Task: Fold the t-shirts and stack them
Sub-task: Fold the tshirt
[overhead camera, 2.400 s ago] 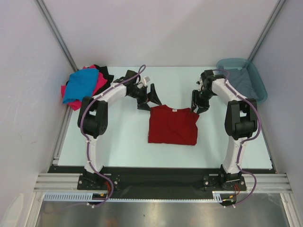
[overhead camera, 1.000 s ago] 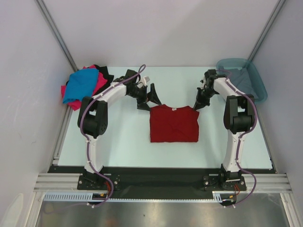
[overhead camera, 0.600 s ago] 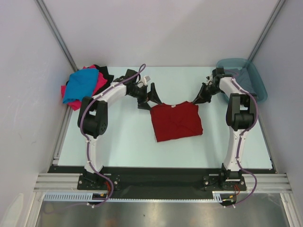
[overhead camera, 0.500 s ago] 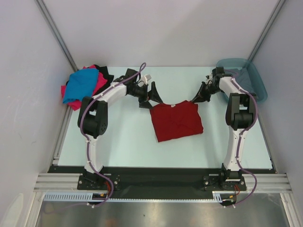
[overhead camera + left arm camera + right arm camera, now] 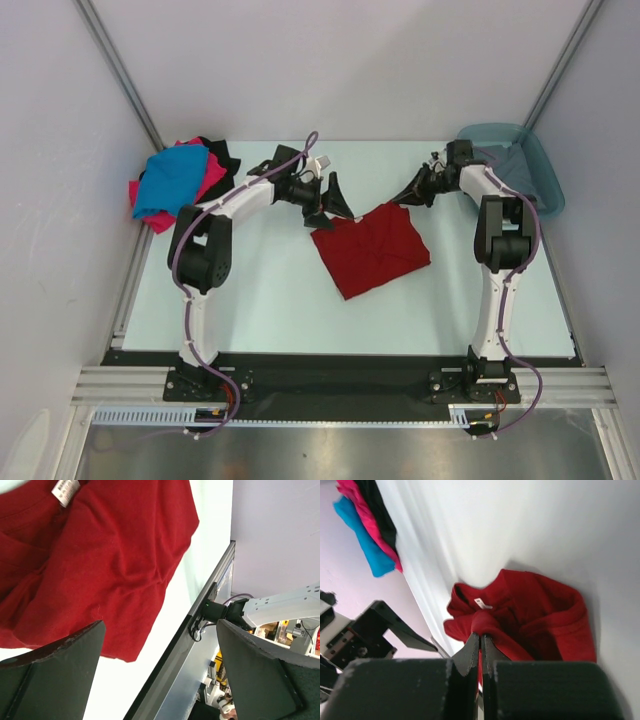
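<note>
Because the red t-shirt looks limp and light, a corner pinch suits it: right fingers clench its one-o'clock corner, left fingers hang released.

A folded shirt lies mid-bench, between the left hand and the right hand. A shirt pile sits at the far left, and a tub holding a lone shirt at the far right.

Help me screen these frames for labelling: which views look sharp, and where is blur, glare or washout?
Top external: evenly lit and sharp, sheen on the brushed metal strip at the bottom. Left wrist: the dark red cloth t-shirt is crisp; the black jaws show little detail. Right wrist: the pale table is washed out, the jaws blurred.
</note>
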`<state>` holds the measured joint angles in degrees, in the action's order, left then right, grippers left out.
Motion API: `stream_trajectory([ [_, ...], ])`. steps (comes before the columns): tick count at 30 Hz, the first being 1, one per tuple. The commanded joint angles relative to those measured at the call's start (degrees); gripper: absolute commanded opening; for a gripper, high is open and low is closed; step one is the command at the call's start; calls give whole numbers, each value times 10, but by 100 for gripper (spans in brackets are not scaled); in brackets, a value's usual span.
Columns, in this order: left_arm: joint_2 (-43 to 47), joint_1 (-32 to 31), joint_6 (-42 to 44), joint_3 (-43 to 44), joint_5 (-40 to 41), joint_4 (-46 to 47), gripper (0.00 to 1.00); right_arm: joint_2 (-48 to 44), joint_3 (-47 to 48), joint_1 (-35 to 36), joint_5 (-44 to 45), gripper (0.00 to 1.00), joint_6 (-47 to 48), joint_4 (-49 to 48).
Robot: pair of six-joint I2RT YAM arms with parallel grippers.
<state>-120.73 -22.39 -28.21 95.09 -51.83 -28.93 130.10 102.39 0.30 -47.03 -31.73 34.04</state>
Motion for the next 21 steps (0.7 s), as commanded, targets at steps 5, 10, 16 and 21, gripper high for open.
stream_trajectory([
  [5,28,-3,-4,19,-7,12,100,25,-1,-14,52,0,-54,-126],
  [10,26,-5,-4,20,-7,11,100,51,25,-14,81,59,-34,-119],
  [16,38,-8,3,14,19,-7,100,3,84,-20,115,86,-7,-45],
  [21,54,-8,-23,7,57,19,100,-54,110,-23,130,87,25,7],
])
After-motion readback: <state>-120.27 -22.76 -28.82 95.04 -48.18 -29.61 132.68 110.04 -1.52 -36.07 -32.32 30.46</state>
